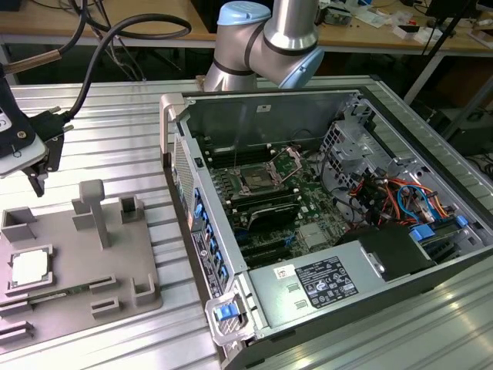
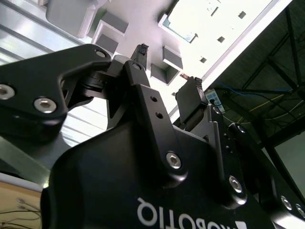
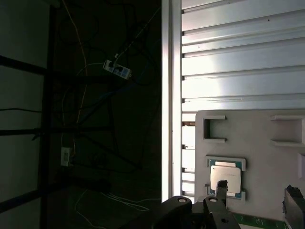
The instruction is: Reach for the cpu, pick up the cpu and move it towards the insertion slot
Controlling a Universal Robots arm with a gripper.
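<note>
Metal bench (image 1: 92,116) w/ grey tray (image 1: 115,270), cpu (image 1: 31,268) in it, end effector (image 1: 44,171) above, apart, about half open

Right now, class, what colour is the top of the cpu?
The cpu top is silvery-white, clearest in the exterior view.

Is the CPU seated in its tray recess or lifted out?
Seated. The silvery square cpu lies flat in a recess of the grey plastic tray; the open black pincer hovers above, not gripping it.
</note>
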